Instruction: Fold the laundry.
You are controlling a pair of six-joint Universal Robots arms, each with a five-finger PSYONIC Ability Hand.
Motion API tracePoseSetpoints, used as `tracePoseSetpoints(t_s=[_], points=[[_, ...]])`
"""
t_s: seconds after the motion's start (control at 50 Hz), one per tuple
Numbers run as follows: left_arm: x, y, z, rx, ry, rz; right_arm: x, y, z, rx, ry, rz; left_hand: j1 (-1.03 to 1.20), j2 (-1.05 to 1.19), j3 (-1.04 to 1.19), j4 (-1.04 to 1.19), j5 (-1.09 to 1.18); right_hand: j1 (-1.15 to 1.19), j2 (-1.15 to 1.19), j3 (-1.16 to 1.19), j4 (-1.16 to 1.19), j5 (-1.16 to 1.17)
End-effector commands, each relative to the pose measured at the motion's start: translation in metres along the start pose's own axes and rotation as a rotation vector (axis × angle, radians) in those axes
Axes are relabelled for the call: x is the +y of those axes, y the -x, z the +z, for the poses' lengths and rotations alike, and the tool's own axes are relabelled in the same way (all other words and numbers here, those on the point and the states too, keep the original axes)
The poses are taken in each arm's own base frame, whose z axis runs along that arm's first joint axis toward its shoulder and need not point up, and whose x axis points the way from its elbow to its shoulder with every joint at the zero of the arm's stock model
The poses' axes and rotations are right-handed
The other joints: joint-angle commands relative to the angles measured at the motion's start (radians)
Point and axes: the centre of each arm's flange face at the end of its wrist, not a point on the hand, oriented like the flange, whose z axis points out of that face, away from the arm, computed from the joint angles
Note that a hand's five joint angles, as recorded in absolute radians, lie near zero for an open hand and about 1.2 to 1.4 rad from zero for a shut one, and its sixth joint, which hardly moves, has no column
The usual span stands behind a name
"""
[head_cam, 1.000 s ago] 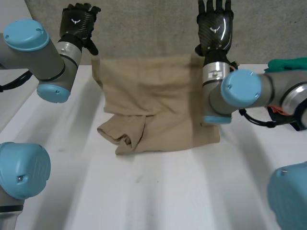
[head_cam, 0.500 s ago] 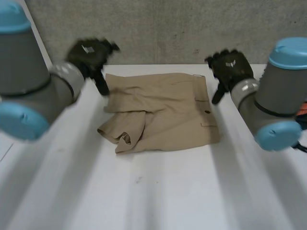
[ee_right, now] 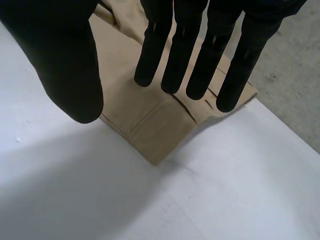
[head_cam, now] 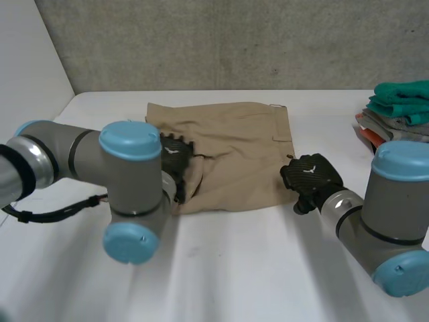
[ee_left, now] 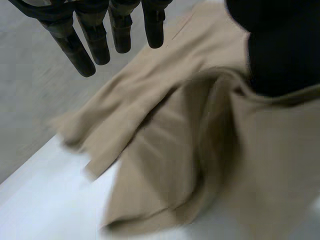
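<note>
Tan shorts (head_cam: 234, 144) lie flat on the white table (head_cam: 228, 268), their near left part folded over and rumpled. My left hand (head_cam: 176, 155) is over that rumpled fold, fingers (ee_left: 75, 42) straight above the cloth (ee_left: 170, 150) and the thumb close against a raised crease; it is open. My right hand (head_cam: 310, 176) hovers at the shorts' near right corner (ee_right: 152, 125), with fingers (ee_right: 192, 50) partly curled, the thumb spread apart and nothing held.
A stack of folded clothes, green on top (head_cam: 402, 97), sits at the table's right edge. A grey wall runs behind the far edge. My left arm (head_cam: 100, 168) reaches across the near left of the table.
Both hands have come from the shorts' far corners down to their near side: the left onto the rumpled fold, the right to the near right corner.
</note>
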Motion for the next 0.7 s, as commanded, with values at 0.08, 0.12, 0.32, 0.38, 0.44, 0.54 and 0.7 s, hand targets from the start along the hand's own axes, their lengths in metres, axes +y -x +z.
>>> tracePoseSetpoints(t_s=[0.08,0.12,0.32,0.38,0.44,0.54,0.7], points=[[0.033,0.089,0.049,-0.278,0.148,0.049,0.009,0.014,0.008,-0.104,-0.046,-0.076,-0.03,-0.031,-0.037,-0.026,-0.05,0.104,0.104,0.106,0.108,0.111],[0.027,0.096,0.046,-0.265,0.126,0.027,0.01,0.013,0.011,-0.102,-0.056,-0.089,-0.03,-0.031,-0.037,-0.026,-0.05,-0.007,-0.007,-0.005,-0.003,0.0],[-0.002,0.099,0.005,-0.162,0.038,-0.033,0.016,0.016,0.032,-0.047,-0.11,-0.147,-0.03,-0.031,-0.037,-0.026,-0.05,-0.257,-0.257,-0.255,-0.253,-0.25],[-0.006,0.098,-0.006,-0.138,0.02,-0.035,0.019,0.014,0.037,-0.022,-0.111,-0.165,-0.03,-0.031,-0.037,-0.026,-0.05,-0.243,-0.242,-0.241,-0.238,-0.236],[-0.005,0.093,-0.019,-0.077,0.006,-0.028,0.022,0.013,0.045,0.005,-0.117,-0.183,-0.03,-0.031,-0.037,-0.026,-0.05,-0.184,-0.184,-0.182,-0.18,-0.177],[0.001,0.081,-0.039,0.021,0.005,-0.023,0.022,0.012,0.054,0.038,-0.147,-0.193,0.003,0.002,-0.005,0.006,-0.018,0.199,0.2,0.201,0.204,0.207],[0.016,0.057,-0.06,0.171,0.031,-0.015,0.008,0.011,0.063,0.063,-0.217,-0.176,0.441,0.44,0.433,0.444,0.42,0.583,0.583,0.585,0.587,0.59]])
